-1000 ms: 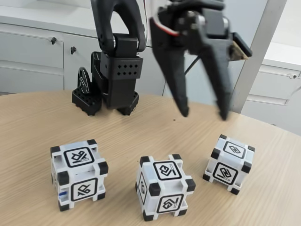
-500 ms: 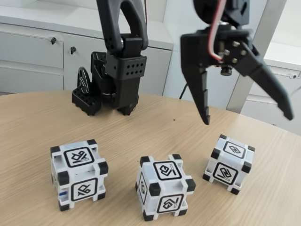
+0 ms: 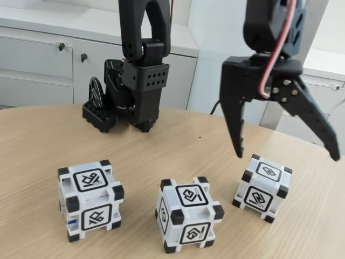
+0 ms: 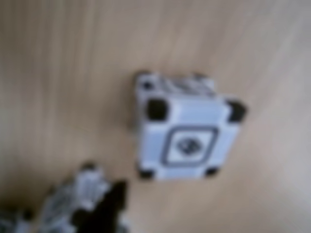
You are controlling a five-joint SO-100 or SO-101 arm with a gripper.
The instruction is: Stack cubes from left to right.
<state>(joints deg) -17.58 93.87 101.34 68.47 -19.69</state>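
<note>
Approach step, by my reading: the end effector (image 3: 288,157) hangs spread wide and empty above the right cube (image 3: 262,187) in the fixed view, one finger to its left, the other past its right side. All three cubes sit apart on the desk (image 3: 43,140) — the left cube (image 3: 90,199) and the middle cube (image 3: 188,213) nearer the camera. The wrist view shows one whole cube (image 4: 187,128) blurred below, with parts of others at the lower left. Next, a straight descent astride the right cube, then closing — none is stacked yet.

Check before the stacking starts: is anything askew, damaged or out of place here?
Nothing is damaged. Only the right cube sits turned relative to the left cube and middle cube. The open gripper hangs above it.
</note>
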